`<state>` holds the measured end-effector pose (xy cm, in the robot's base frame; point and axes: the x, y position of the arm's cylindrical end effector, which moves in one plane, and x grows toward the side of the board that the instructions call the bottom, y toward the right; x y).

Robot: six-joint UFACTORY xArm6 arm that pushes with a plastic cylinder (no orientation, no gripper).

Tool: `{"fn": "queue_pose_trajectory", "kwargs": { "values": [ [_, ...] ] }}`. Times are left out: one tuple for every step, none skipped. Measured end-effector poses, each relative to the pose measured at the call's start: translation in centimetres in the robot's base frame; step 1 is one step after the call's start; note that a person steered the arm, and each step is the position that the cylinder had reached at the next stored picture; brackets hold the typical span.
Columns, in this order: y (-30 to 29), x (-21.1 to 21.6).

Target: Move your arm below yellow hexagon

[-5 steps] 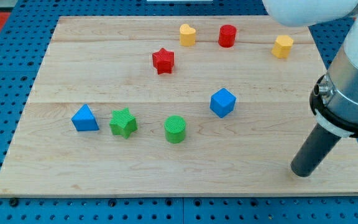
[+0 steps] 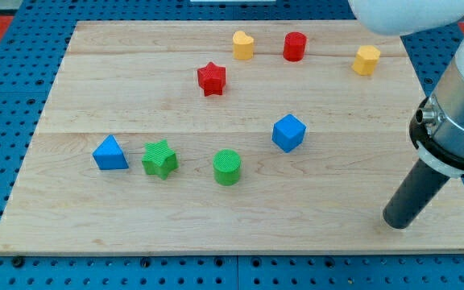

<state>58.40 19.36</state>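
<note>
The yellow hexagon [image 2: 366,60] sits near the view's top right corner of the wooden board [image 2: 135,213]. My tip [image 2: 397,223] rests on the board near the view's bottom right, far below the hexagon and slightly to its right. The dark rod rises up and right from the tip into the grey arm.
A yellow heart [image 2: 242,45] and red cylinder [image 2: 295,46] lie along the top. A red star [image 2: 211,78] is below them. A blue cube [image 2: 288,132], green cylinder [image 2: 227,167], green star [image 2: 160,159] and blue triangular block [image 2: 109,153] lie across the middle.
My tip and arm have shifted slightly to the view's right. No block has moved.
</note>
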Motion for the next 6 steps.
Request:
{"fn": "queue_pose_trajectory", "kwargs": {
  "values": [
    [0.1,-1.2],
    [-1.2,-2.8],
    [-3.5,-4.4],
    [-2.0,-9.4],
    [1.9,-13.6],
    [2.8,-18.8]
  ]
}}
